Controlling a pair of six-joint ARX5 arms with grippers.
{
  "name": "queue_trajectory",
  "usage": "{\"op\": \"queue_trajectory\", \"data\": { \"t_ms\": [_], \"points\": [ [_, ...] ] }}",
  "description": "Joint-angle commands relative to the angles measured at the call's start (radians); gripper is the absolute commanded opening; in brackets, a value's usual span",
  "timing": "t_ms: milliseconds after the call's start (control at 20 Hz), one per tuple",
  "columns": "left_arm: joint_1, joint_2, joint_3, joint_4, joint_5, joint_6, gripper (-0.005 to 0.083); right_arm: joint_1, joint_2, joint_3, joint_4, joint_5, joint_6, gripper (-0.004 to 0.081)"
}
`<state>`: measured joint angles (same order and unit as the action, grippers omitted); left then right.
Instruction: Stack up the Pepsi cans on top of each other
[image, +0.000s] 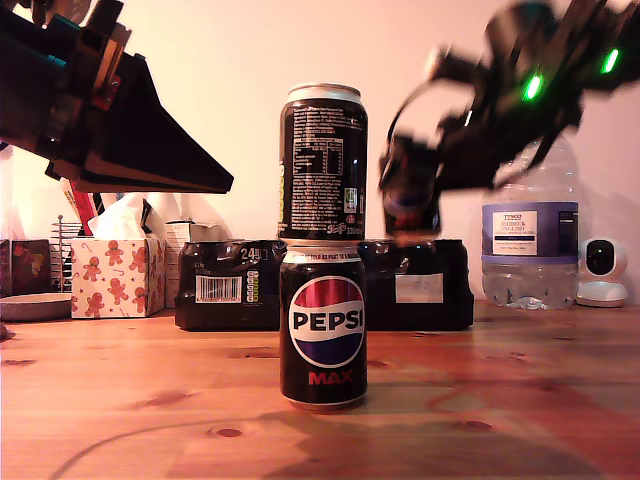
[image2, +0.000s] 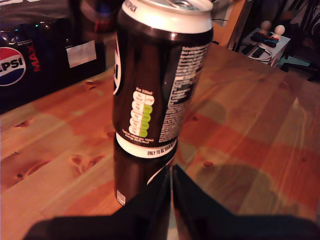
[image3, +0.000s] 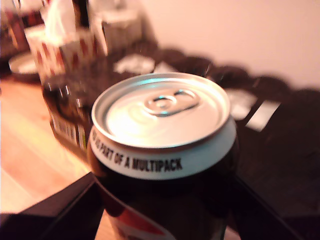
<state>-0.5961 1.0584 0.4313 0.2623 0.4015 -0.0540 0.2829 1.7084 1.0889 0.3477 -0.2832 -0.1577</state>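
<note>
Wooden table (image: 520, 400), plain wall behind; my first gripper (image2: 171, 200) has jaws pressed together, empty, aimed at a two-can stack; my second gripper (image3: 165, 210) clamps a third Pepsi can (image3: 160, 150), airborne at the exterior view's right; upper can (image: 323, 160) upright on lower can (image: 323, 325); multipack (image: 225, 285) behind.

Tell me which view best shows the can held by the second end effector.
The second wrist view: the held can fills the frame, its lid and pull tab plain between the fingers. The exterior view shows it only as a dark blur beside the stack. The first wrist view shows a blurred trace at most.
</note>
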Motion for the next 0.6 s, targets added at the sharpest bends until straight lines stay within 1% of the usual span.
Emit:
{"op": "queue_trajectory", "data": {
  "t_ms": [0,150,350,450,550],
  "points": [
    [-0.005,-0.023,-0.039,0.007,0.001,0.002,-0.0024,0.002,-0.079,0.006,0.014,-0.006,-0.002,0.0195],
    [-0.007,-0.087,-0.074,0.007,0.0,0.0,-0.0024,0.006,-0.158,0.006,-0.036,-0.006,0.027,0.0199],
    [-0.007,-0.204,-0.126,-0.01,-0.029,-0.012,-0.0024,0.02,-0.255,0.006,-0.128,-0.008,0.027,0.02],
    [-0.008,-0.262,-0.148,-0.017,-0.029,-0.026,-0.0024,0.041,-0.297,0.006,-0.169,-0.01,0.024,0.02],
    [-0.007,-0.31,-0.164,-0.058,-0.045,-0.031,-0.0024,0.063,-0.337,0.006,-0.206,-0.01,0.02,0.02]
  ]
}}
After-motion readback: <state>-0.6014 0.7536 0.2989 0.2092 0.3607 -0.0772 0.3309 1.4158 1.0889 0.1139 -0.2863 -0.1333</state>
